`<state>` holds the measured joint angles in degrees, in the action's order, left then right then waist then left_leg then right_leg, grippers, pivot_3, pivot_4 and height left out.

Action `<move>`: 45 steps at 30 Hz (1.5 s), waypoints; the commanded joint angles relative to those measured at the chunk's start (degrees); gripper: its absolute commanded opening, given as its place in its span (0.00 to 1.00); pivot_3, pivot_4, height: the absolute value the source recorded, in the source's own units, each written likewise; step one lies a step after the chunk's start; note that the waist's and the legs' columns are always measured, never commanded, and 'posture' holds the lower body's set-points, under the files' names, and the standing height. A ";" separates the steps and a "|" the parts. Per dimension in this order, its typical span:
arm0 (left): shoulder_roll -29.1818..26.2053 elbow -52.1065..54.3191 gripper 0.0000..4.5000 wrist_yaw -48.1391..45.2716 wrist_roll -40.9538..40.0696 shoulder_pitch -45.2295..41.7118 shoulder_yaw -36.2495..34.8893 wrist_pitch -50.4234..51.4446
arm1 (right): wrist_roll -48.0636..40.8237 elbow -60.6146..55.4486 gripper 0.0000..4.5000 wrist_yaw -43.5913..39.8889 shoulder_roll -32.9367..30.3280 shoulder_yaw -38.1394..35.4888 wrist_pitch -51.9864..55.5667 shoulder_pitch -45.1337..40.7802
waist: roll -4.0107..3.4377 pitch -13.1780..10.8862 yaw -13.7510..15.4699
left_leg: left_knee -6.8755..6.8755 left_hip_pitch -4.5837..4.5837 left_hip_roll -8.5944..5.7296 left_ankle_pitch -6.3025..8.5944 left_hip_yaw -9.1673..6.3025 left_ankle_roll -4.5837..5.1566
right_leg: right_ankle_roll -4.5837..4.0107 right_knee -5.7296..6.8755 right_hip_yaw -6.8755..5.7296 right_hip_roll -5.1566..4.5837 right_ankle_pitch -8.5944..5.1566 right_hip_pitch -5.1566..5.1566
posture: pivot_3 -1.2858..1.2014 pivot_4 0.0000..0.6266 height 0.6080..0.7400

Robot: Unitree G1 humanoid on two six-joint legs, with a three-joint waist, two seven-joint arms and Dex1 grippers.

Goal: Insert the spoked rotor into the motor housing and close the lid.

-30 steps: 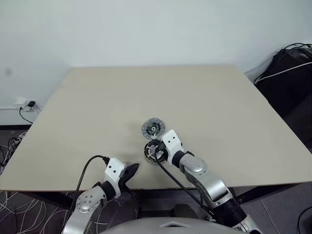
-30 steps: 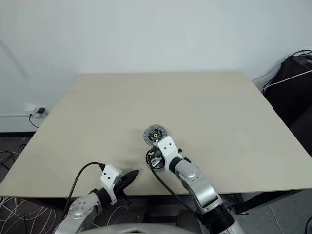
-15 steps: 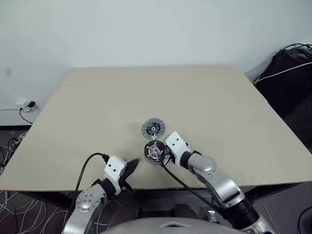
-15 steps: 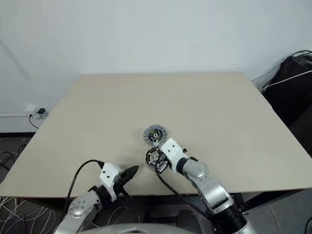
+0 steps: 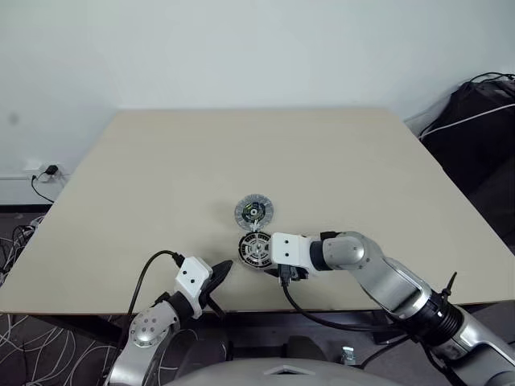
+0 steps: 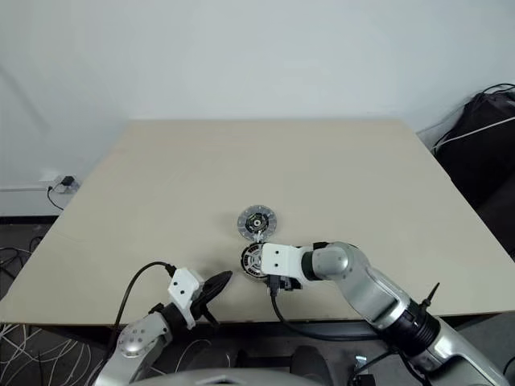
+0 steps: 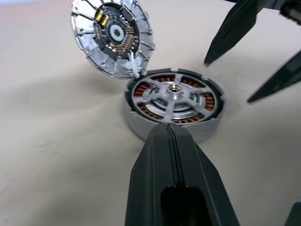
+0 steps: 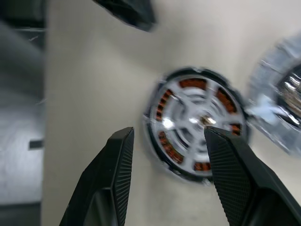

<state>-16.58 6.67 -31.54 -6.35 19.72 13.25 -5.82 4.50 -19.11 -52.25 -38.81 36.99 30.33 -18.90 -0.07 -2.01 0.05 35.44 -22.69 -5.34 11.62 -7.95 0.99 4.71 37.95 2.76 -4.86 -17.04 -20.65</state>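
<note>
The spoked rotor (image 7: 162,96) lies flat inside the motor housing (image 7: 141,132), its silver spokes over the copper windings. The pair stands near the table's front edge (image 5: 256,249). The lid (image 7: 113,35) lies on the table just behind the housing, touching its rim, with its inner face and dark centre turned up (image 5: 254,211). My right gripper (image 8: 168,134) hovers part open just right of the housing, holding nothing. From the front left, my left gripper (image 7: 171,139) points at the housing, shut and empty, a little short of it (image 5: 221,269).
The beige table (image 5: 161,177) stretches far back and to both sides. A black cable (image 5: 153,269) loops from my left wrist over the front edge. Dark bags and cables (image 5: 483,112) sit on the floor off the right side.
My right gripper has opened and its wrist has rolled, with the forearm swinging out to the right. The rotor stays in the housing. The left arm has barely moved.
</note>
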 commanded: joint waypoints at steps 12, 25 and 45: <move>0.72 0.66 0.00 0.88 0.05 1.45 0.14 -1.48 | 6.32 10.83 0.57 -6.10 3.26 3.93 -5.74 -4.70 | 0.00 0.01 0.98 | 0.01 0.01 -0.01 0.00 0.00 0.00 | 0.01 0.01 0.00 0.12 0.01 0.01 | 0.52 0.00 1.00; 1.29 -0.72 0.00 1.07 -0.35 1.17 0.39 -2.20 | 8.68 11.99 0.01 -8.91 2.21 2.87 -7.70 -4.22 | 0.01 0.12 1.24 | 0.10 0.03 0.00 0.00 -0.01 0.00 | 0.00 0.07 0.00 0.14 0.04 0.05 | 0.52 0.00 1.00; 1.49 -2.22 0.00 1.02 -0.20 0.38 0.67 -2.41 | -1.21 2.70 0.01 -2.59 13.57 -7.17 18.36 1.18 | 0.04 0.11 1.77 | 0.02 -0.05 0.01 0.01 -0.03 -0.02 | -0.04 0.04 0.00 0.13 0.03 -0.06 | 0.52 0.00 1.00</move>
<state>-15.53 4.37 -30.43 -6.65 20.53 13.67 -6.84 5.01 -13.56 -57.09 -27.02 31.93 44.13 -17.06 -0.03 -1.89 1.83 35.41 -22.75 -5.33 11.64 -7.98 0.96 4.59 37.99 2.78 -4.71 -16.97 -20.76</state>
